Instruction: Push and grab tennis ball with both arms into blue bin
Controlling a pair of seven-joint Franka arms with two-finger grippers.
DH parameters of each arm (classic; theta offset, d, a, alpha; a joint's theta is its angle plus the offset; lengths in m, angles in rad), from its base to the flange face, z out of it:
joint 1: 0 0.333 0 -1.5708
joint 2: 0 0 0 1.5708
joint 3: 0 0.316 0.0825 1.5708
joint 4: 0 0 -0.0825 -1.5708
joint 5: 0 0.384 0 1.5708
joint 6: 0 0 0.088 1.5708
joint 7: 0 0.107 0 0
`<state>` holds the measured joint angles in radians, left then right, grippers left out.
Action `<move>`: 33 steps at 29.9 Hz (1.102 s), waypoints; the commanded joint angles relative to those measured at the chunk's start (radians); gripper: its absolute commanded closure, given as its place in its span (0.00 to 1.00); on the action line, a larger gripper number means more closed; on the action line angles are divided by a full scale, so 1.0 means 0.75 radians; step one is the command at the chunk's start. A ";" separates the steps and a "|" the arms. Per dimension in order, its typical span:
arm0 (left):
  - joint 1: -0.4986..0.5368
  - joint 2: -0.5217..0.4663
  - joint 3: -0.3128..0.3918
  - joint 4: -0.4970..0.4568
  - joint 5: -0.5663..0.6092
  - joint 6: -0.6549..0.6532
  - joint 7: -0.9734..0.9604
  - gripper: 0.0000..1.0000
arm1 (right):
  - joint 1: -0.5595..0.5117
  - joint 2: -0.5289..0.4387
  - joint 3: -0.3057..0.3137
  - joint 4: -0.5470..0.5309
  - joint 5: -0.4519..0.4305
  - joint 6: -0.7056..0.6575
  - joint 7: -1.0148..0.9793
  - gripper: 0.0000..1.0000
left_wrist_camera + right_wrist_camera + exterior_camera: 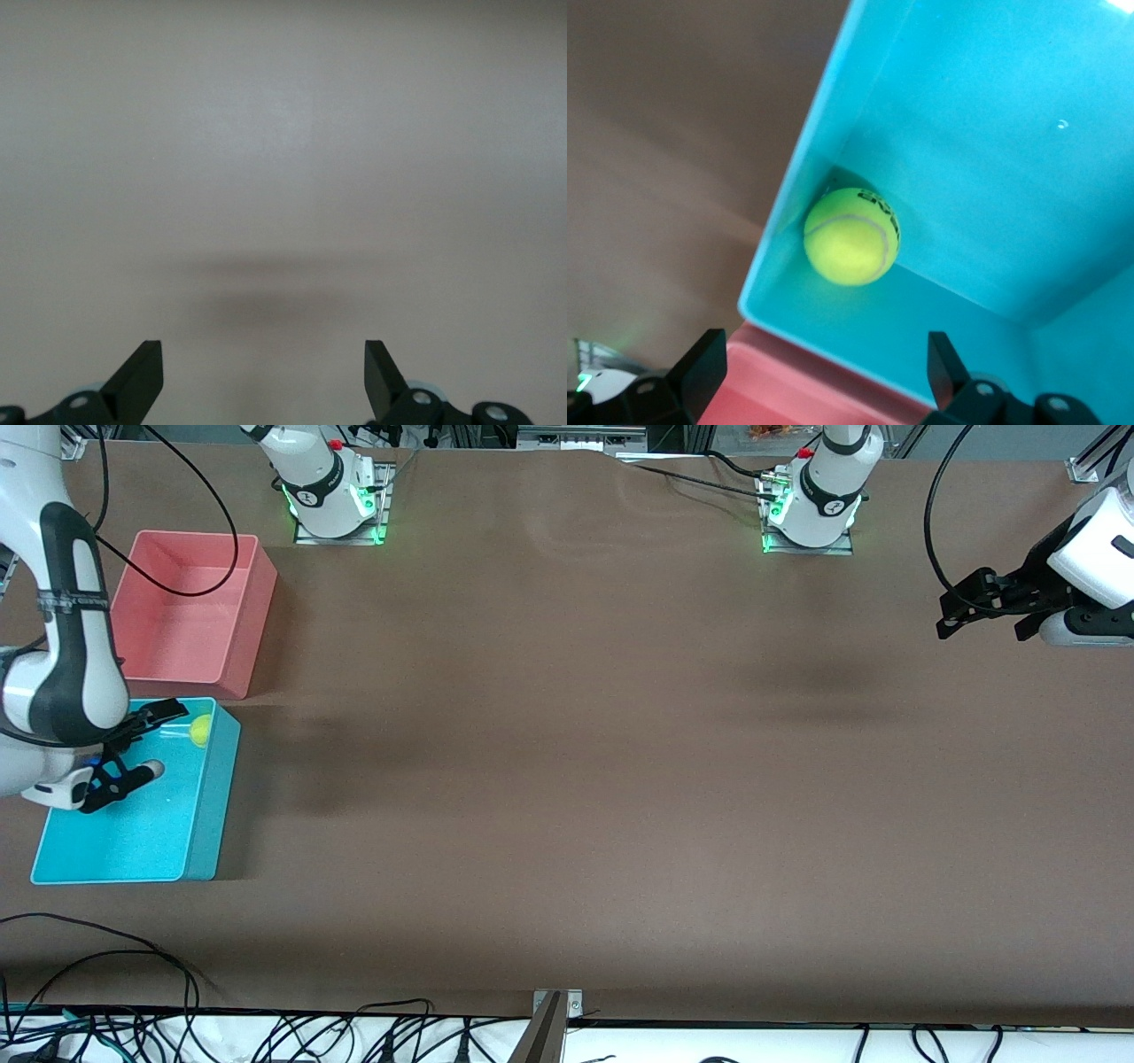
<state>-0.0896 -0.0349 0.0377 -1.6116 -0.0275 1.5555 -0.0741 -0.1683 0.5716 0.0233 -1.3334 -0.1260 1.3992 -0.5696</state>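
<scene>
Table (576, 779) mid wide open; pink bin (190, 611) touching blue bin (133, 841) crowds right-arm end.

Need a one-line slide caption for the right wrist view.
Tennis ball resting in a corner of the blue bin, below the open right tool.

The tennis ball (201, 730) is lying inside the blue bin (202, 824), in a corner of it, on the side closest to the pink bin (252, 615). The two bins are sitting just beside each other at the right arm's end of the table (567, 779), and the blue bin is sitting nearer to the front camera. The right gripper (146, 741) is hanging open over the blue bin, near the ball. The left gripper (983, 615) is waiting open over the table at the left arm's end, well apart from the bins.
</scene>
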 commanded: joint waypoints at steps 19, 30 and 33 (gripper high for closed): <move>0.023 0.022 0.001 0.040 -0.019 -0.023 0.031 0.00 | 0.218 -0.533 0.006 -0.355 0.166 0.237 0.661 0.00; 0.023 0.022 0.001 0.040 -0.021 -0.023 0.031 0.00 | 0.337 -0.778 -0.096 -0.458 0.188 0.262 0.655 0.00; 0.021 0.022 0.001 0.038 -0.019 -0.023 0.031 0.00 | 0.351 -0.819 -0.121 -0.449 0.188 0.211 0.655 0.00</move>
<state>-0.0777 -0.0319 0.0385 -1.6116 -0.0275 1.5555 -0.0719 0.0550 0.0566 -0.0228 -1.6183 -0.0052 1.5866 -0.0852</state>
